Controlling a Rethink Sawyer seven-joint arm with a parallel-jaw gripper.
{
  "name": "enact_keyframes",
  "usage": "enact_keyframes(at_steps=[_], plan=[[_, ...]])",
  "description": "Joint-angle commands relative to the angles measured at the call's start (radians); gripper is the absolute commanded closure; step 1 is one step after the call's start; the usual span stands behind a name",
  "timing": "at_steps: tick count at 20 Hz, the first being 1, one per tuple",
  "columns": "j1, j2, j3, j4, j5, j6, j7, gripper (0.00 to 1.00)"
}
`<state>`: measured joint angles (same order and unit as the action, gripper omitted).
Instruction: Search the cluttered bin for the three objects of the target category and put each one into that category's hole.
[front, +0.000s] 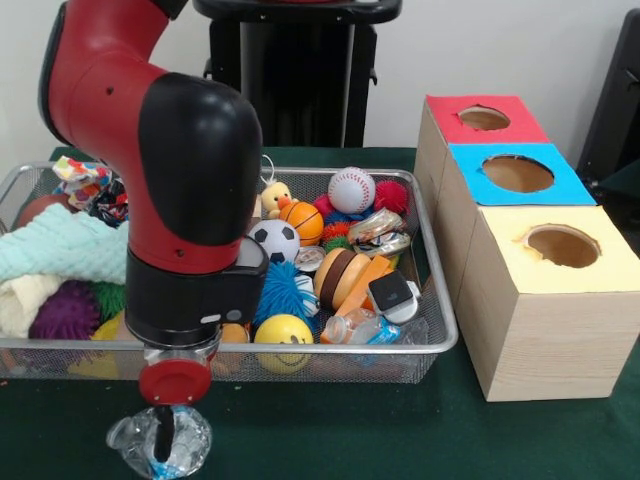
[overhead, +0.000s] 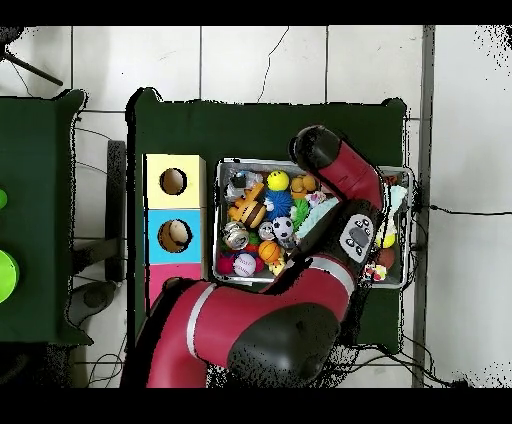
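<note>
Since no target category is named, we judge progress only from what shows:
Progress: we see one object in the blue box's hole (overhead: 175, 235) overhead; the yellow box's hole (front: 563, 245) looks empty, and the red box's hole (front: 484, 118) shows nothing.
Pincer: our pincer (front: 160, 440) hangs over the green tabletop (front: 400, 440) in front of the wire bin (front: 440, 345), clenched on a crumpled clear plastic bottle (front: 190, 448).
Task's thing: that bottle is outside the bin, well apart from the boxes.
Left: we still have this drop to make, and the bin remains crowded.
</note>
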<state>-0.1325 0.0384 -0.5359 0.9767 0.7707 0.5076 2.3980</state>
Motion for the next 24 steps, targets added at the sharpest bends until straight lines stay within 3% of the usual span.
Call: enact_keyframes(at_steps=[1, 7, 15, 20, 24], plan=[[0.036, 0.101, -0.009, 0.106, 0.000, 0.155, 0.376, 0.00], [0.066, 0.089, -0.054, 0.115, 0.023, 0.265, 0.497, 0.00], [0.118, 0.149, -0.160, 0.063, 0.064, 0.351, 0.791, 0.00], [0.138, 0.187, -0.208, 0.025, 0.079, 0.378, 0.956, 0.00], [0.146, 0.219, -0.238, -0.010, 0.079, 0.361, 1.037, 0.00]])
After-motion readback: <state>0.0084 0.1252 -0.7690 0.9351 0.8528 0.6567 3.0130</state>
